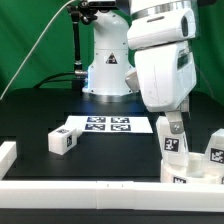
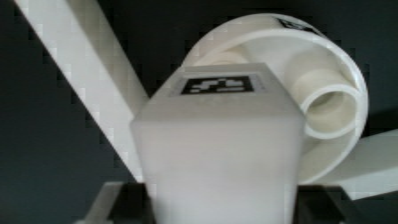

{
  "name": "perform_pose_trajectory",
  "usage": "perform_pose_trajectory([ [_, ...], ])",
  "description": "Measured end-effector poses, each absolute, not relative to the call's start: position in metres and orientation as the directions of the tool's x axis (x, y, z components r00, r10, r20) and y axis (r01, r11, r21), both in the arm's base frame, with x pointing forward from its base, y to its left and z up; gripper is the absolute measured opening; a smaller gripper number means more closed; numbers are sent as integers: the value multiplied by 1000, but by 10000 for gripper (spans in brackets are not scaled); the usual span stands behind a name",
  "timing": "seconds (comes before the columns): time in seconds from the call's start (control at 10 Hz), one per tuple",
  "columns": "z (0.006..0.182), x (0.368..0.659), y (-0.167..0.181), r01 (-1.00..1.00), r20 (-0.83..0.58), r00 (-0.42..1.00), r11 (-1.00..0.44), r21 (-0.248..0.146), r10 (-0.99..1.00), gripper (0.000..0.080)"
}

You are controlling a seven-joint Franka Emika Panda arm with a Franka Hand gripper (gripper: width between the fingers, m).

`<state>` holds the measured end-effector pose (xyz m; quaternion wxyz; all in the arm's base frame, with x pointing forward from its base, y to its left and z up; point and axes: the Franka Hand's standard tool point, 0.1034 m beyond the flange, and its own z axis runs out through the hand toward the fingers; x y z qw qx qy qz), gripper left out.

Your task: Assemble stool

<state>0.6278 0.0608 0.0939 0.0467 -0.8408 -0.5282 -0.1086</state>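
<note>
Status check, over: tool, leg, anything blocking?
Tool shut on one leg. Seat just beyond it, visible socket empty. Nothing seen between leg and seat.

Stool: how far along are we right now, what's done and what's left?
Done: one leg looks joined; the seat shows an empty socket.
In hand: the gripper appears clamped on the held leg, upright and close to the seat.
Left: fitting that leg, then the loose leg lying by the marker board.
</note>
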Motion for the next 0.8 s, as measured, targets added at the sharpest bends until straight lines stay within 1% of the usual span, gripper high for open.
perform_pose_trajectory([
  [0.2,93,628,61,802,248,581,-597,-11,775,341],
  [0.4,93,630,61,669,281,720,-742,-40,634,341],
  [0.5,93,631,62,607,290,770,-793,-54,569,341],
  [0.6,95,634,65,510,297,832,-857,-79,468,341],
  [0.8,97,638,69,340,313,904,-933,-117,290,341],
])
